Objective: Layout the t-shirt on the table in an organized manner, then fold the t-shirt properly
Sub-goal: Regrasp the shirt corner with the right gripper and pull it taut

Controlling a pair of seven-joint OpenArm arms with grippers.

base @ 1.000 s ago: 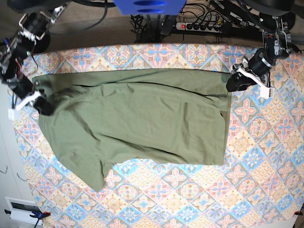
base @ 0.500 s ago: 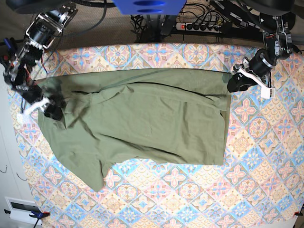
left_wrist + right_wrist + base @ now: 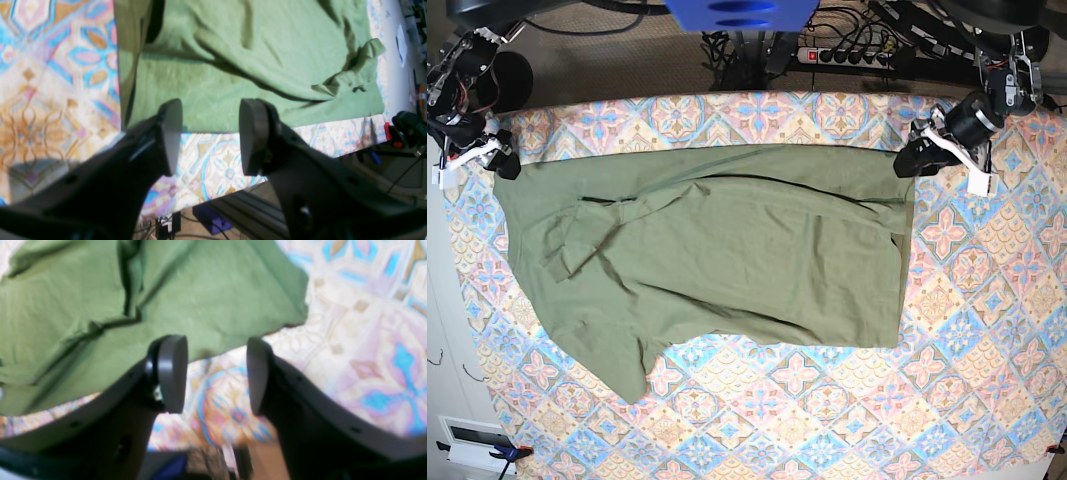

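the t-shirt (image 3: 717, 250) lies mostly spread on the tabletop (image 3: 987, 330), one sleeve bunched, no fold begun, and both the left gripper (image 3: 208, 136) and right gripper (image 3: 217, 373) sit at its far corners, jaws released.

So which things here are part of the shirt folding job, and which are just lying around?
Job:
t-shirt
table
left gripper, open
right gripper, open

Just about:
power strip
cables

One t-shirt (image 3: 727, 250), one table (image 3: 987, 330), two hands: left hand (image 3: 907, 165), right hand (image 3: 505, 165).
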